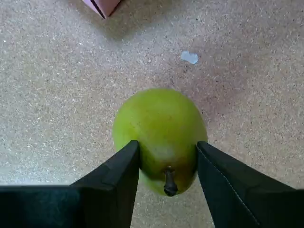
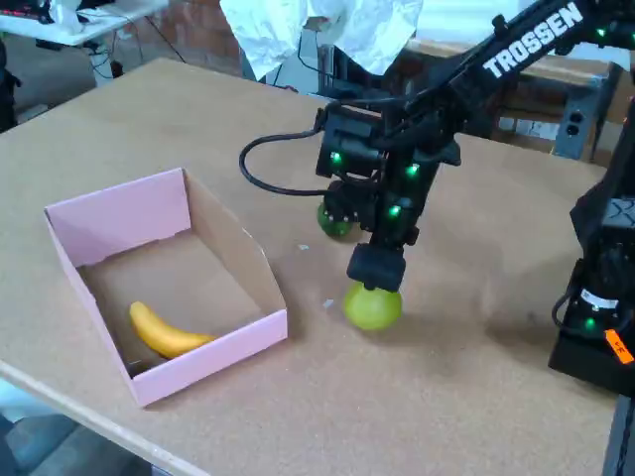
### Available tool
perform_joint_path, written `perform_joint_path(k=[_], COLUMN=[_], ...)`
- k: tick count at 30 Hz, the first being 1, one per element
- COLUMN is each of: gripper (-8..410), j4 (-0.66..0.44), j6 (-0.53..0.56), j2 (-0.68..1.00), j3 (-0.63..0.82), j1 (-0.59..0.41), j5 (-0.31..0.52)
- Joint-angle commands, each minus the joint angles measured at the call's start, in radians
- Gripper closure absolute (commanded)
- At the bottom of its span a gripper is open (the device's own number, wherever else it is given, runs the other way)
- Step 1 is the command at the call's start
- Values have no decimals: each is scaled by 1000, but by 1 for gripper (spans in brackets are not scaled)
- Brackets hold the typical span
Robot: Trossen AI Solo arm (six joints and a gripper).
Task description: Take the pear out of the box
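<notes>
The yellow-green pear [image 1: 159, 123] is held above the cork table outside the box, its dark stem pointing toward the wrist camera. My gripper [image 1: 167, 147] is shut on its narrow end, with one black finger pressed against each side. In the fixed view the pear [image 2: 373, 307] hangs above the tabletop right under the gripper [image 2: 374, 283], a short way right of the pink box [image 2: 119, 213]. Only a pink corner of the box [image 1: 102, 5] shows at the top of the wrist view.
A yellow banana [image 2: 164, 335] lies inside the box. A dark green lime [image 2: 332, 223] sits on the table behind the arm. A small pale scrap [image 1: 189, 57] lies beyond the pear. Another black robot base [image 2: 600, 307] stands at the right edge.
</notes>
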Motion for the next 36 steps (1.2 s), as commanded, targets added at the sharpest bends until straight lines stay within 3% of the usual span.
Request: perform_joint_path(k=[1, 32, 36], gripper=[334, 312, 287], j4=[10, 86, 88], j6=[2, 18, 19], j2=[2, 32, 32], j3=[-1, -35, -35], j1=[0, 0, 0], j5=[-2, -37, -55])
